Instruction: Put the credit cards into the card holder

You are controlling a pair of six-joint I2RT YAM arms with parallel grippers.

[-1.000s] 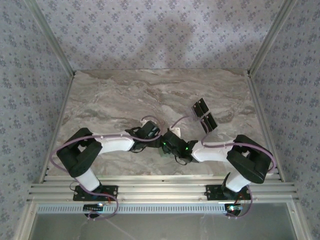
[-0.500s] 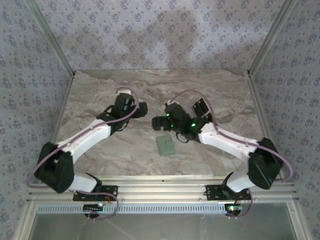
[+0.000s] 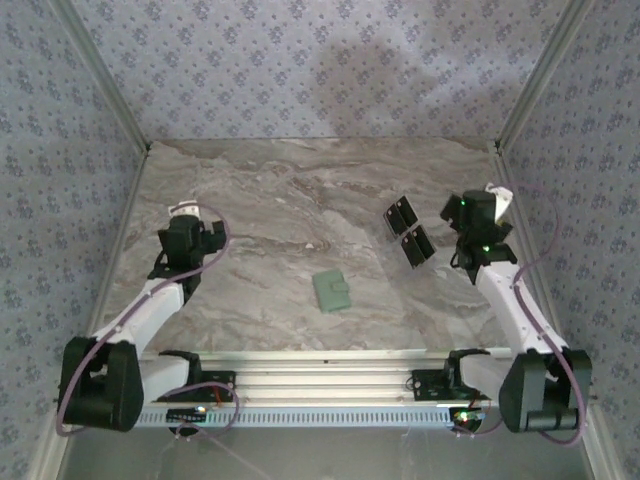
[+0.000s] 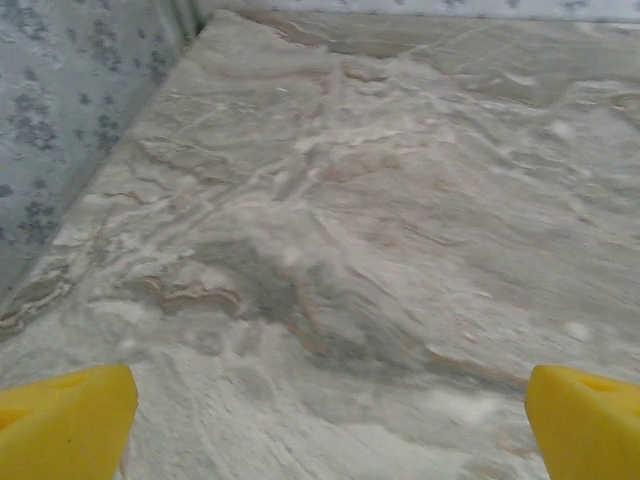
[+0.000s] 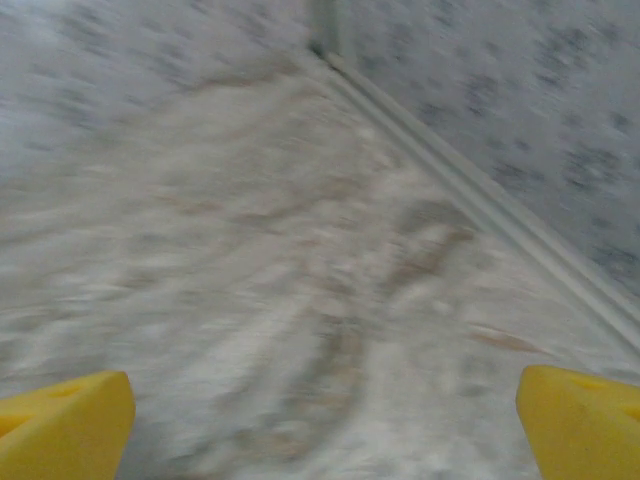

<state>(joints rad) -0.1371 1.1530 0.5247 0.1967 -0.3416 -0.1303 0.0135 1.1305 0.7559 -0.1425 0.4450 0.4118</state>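
We see the card holder point(image 3: 331, 291), a small pale green pouch with a little tab. It lies flat in the lower middle of the tabletop point(image 3: 280, 190). The credit cards point(image 3: 410, 230) are black and sit in two little bunches, up and to the right of the pouch and not touching it. The left arm point(image 3: 150, 300) bends up along the left side. The right arm point(image 3: 505, 295) reaches up the right side, near the cards. The left pincer point(image 4: 325, 425) is wide open over bare tabletop, holding nothing. The right pincer point(image 5: 325, 425) is wide open and holds nothing too.
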